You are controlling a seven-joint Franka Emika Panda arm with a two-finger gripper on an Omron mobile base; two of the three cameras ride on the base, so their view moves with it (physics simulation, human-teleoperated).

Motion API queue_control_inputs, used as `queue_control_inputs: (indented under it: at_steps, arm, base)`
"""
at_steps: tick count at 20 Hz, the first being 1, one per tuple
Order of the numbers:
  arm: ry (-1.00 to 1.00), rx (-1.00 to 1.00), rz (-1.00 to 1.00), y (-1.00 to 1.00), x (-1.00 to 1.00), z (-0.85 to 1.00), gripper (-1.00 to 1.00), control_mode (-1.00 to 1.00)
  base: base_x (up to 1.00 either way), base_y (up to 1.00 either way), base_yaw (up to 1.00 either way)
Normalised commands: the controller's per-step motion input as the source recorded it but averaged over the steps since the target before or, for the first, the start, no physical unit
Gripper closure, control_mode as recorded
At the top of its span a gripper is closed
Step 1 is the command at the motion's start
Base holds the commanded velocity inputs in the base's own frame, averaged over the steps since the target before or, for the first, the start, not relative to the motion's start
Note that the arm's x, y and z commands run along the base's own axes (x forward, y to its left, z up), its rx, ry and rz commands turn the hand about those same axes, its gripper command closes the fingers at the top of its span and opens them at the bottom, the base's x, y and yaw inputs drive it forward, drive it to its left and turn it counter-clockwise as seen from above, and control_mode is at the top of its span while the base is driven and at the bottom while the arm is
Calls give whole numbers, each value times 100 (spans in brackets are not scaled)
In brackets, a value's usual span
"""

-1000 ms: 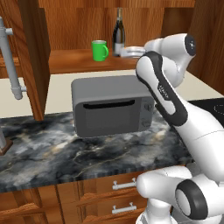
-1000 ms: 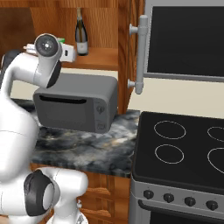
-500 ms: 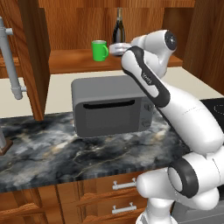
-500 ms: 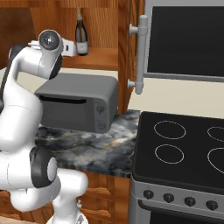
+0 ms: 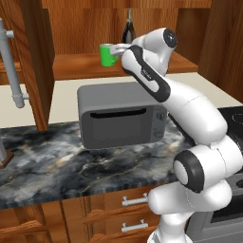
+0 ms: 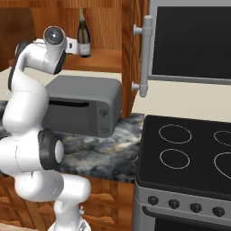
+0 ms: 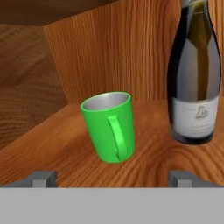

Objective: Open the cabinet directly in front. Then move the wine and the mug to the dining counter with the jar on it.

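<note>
The cabinet (image 5: 33, 61) is standing open, and the arm is reaching onto its shelf (image 7: 148, 162), where the mug (image 7: 110, 127) is sitting upright with the wine (image 7: 195, 74) standing just beside it, the two not touching. The gripper (image 7: 111, 178) is facing the mug from close in, with its fingers (image 7: 41, 178) spread as wide as they go and nothing between them; the mug is lying roughly centred in that gap, its loop handle turned towards the hand. The step in hand looks like the approach to grasp the mug. To do it well, the hand should be advancing straight and level along the shelf until the fingers are flanking the mug's body, not its handle, and closing only once the body sits well inside them. The bottle-side finger is passing near the wine, so drifting that way could be nudging the bottle over. Below the shelf, a grey microwave (image 5: 121, 114) is sitting on the marble tabletop (image 5: 71, 171), so lifting slightly before withdrawing should be keeping the mug clear of the shelf edge.
</note>
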Motion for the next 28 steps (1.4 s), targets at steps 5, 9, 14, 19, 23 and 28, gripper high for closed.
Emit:
queue_control_inputs:
  at_steps: [5, 9, 14, 19, 23, 28]
  arm:
    - [3, -3, 0, 12, 26, -2, -100, -100]
    - [0, 0, 1, 0, 0, 0, -100, -100]
    - [0, 0, 0, 0, 0, -15, -100, -100]
    - [0, 0, 1, 0, 0, -15, -100, -100]
    - [0, -1, 1, 2, 12, -7, -100, -100]
    - [0, -3, 0, 13, 30, -5, -100, -100]
  base:
    - [0, 0, 0]
    - [0, 0, 0]
    - [0, 0, 0]
    - [0, 0, 0]
    - [0, 0, 0]
    - [0, 0, 0]
